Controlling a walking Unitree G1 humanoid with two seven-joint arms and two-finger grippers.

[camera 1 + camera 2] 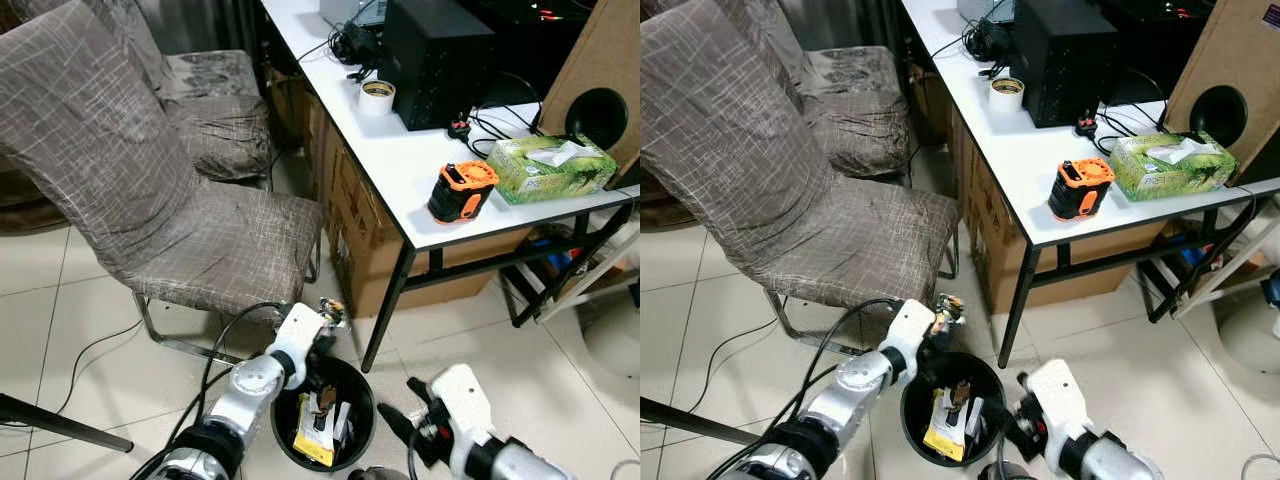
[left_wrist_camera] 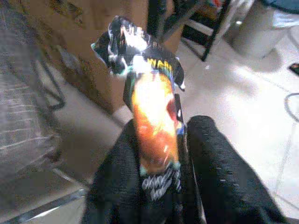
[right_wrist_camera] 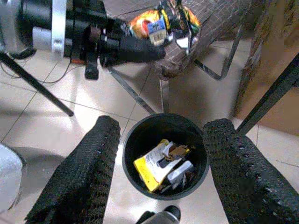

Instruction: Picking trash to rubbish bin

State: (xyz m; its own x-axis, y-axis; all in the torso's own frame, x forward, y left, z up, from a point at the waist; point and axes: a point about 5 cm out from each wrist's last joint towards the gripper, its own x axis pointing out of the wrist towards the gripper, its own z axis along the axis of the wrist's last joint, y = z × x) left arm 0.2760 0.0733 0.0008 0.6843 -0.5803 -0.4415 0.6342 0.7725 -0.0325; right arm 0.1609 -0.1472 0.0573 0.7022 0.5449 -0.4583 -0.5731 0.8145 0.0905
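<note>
A grey-covered chair [image 1: 170,190] stands beside the white surface [image 1: 400,165], just behind the black rubbish bin [image 1: 362,410] on the tiled floor. The bin already holds a yellow packet [image 3: 149,169] and other scraps. Above the bin's rim nearest the chair, the left tool [image 1: 328,318] is clamped on a crumpled orange snack wrapper [image 2: 152,116]. Beside the bin on the surface's side, the right tool [image 1: 395,420] hangs with its fingers [image 3: 81,177] spread apart, holding nothing.

Covered chair [image 1: 150,190] beside white desk [image 1: 400,160] bearing tissue box [image 1: 550,168], tape roll [image 1: 377,97]
</note>
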